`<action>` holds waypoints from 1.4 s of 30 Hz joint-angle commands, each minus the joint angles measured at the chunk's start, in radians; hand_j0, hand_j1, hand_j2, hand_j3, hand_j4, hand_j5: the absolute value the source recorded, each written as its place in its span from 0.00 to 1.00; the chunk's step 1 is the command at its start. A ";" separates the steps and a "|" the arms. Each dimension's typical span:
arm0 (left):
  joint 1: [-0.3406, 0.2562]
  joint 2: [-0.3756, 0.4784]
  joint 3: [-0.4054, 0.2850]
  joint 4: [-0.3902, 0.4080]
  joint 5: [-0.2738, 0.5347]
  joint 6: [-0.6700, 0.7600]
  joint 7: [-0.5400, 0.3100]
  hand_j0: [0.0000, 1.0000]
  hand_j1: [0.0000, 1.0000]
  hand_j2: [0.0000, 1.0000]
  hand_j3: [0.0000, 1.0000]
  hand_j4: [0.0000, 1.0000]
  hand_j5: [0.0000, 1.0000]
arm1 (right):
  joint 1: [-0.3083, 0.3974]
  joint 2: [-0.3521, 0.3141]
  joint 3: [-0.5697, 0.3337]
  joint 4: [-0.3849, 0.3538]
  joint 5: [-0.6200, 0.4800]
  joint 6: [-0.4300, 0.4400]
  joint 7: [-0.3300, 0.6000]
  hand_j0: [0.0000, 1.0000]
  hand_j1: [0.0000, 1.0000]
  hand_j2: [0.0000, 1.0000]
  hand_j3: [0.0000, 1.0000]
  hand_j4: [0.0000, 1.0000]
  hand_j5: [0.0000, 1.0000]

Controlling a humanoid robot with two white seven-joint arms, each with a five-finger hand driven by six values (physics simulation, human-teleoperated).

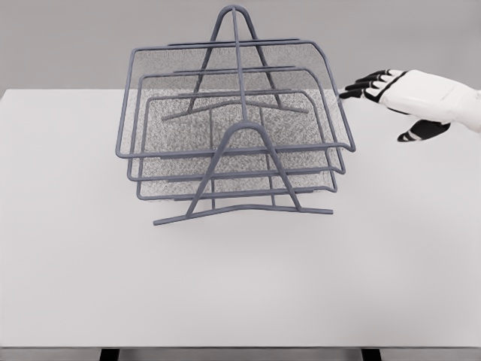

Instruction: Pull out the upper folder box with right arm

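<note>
The white table (240, 286) fills most of the head view and carries the only object present, leaving bare surface on all sides for a tray to slide out. Toward the far half of the table stands the wire folder rack (237, 147), a grey three-tier organiser held by two A-shaped supports, one at the near side and one at the far side, each ending in a flat foot bar that rests on the table. The supports carry the trays stacked one above another, so that each can presumably travel between them.

The upper folder box (225, 68), the task's object, is the topmost mesh tray. It sits seated in the rack, roughly in line with the two trays below it, so the pull has, by this evidence, not begun. Its right-hand rim curves down at the corner near the hand; that rim is the likeliest place to hook the fingers.

The right hand (398, 94) enters from the right edge, raised above the table and just beside the rack's upper right corner. Its dark fingertips (364, 81) extend toward the tray rim, with the thumb hanging apart below; the hand is spread wide and holds nothing. Whether a fingertip touches the wire cannot be told. The posture suits an approach to a sideways grasp. The left arm does not appear.
</note>
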 commanded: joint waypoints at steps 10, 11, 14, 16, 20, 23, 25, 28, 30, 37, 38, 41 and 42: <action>0.000 0.000 0.001 0.001 0.000 0.000 0.000 1.00 1.00 1.00 1.00 1.00 1.00 | 0.061 0.141 0.009 0.002 0.071 -0.050 0.000 1.00 1.00 1.00 1.00 1.00 1.00; 0.000 0.000 0.001 0.001 0.000 0.000 0.000 1.00 1.00 1.00 1.00 1.00 1.00 | 0.075 0.141 0.009 0.002 0.071 -0.050 0.000 1.00 1.00 1.00 1.00 1.00 1.00; 0.000 0.000 -0.001 0.001 0.000 0.000 0.000 1.00 1.00 1.00 1.00 1.00 1.00 | 0.086 0.093 0.008 0.000 0.068 -0.055 0.000 1.00 1.00 1.00 1.00 1.00 1.00; 0.000 0.000 -0.001 0.001 0.000 0.000 0.000 1.00 1.00 1.00 1.00 1.00 1.00 | 0.087 0.060 -0.002 0.002 0.065 -0.066 0.000 1.00 1.00 1.00 1.00 1.00 1.00; 0.000 0.000 -0.001 0.001 0.000 0.000 0.000 1.00 1.00 1.00 1.00 1.00 1.00 | 0.186 0.035 -0.118 0.002 0.062 -0.116 0.000 1.00 1.00 1.00 1.00 1.00 1.00; 0.000 0.000 -0.001 0.001 0.000 0.000 0.000 1.00 1.00 1.00 1.00 1.00 1.00 | 0.190 0.021 -0.134 0.002 0.062 -0.116 0.000 1.00 1.00 1.00 1.00 1.00 1.00; 0.000 0.000 -0.001 0.001 0.000 0.000 0.000 1.00 1.00 1.00 1.00 1.00 1.00 | 0.190 0.014 -0.137 0.002 0.062 -0.118 0.000 1.00 1.00 1.00 1.00 1.00 1.00; 0.000 0.000 -0.001 0.001 0.000 0.000 0.000 1.00 1.00 1.00 1.00 1.00 1.00 | 0.235 0.000 -0.193 0.002 0.057 -0.142 0.000 1.00 1.00 1.00 1.00 1.00 1.00; 0.000 0.000 -0.001 0.001 0.000 0.000 0.000 1.00 1.00 1.00 1.00 1.00 1.00 | 0.256 -0.008 -0.235 0.002 0.057 -0.164 0.000 1.00 1.00 1.00 1.00 1.00 1.00; 0.000 0.000 -0.001 0.001 0.000 0.000 0.000 1.00 1.00 1.00 1.00 1.00 1.00 | 0.281 -0.085 -0.256 0.005 -0.006 -0.176 0.000 1.00 1.00 1.00 1.00 1.00 1.00; 0.000 0.000 -0.001 0.001 0.000 0.000 0.000 1.00 1.00 1.00 1.00 1.00 1.00 | 0.284 -0.088 -0.258 0.007 -0.007 -0.181 0.000 1.00 1.00 1.00 1.00 1.00 1.00; 0.000 0.000 0.001 0.001 0.000 0.000 0.000 1.00 1.00 1.00 1.00 1.00 1.00 | 0.339 -0.088 -0.321 0.016 -0.015 -0.184 0.000 1.00 1.00 1.00 1.00 1.00 1.00; 0.000 0.000 -0.001 0.001 0.000 0.000 0.000 1.00 1.00 1.00 1.00 1.00 1.00 | 0.357 -0.088 -0.336 0.025 -0.015 -0.184 0.000 1.00 1.00 1.00 1.00 1.00 1.00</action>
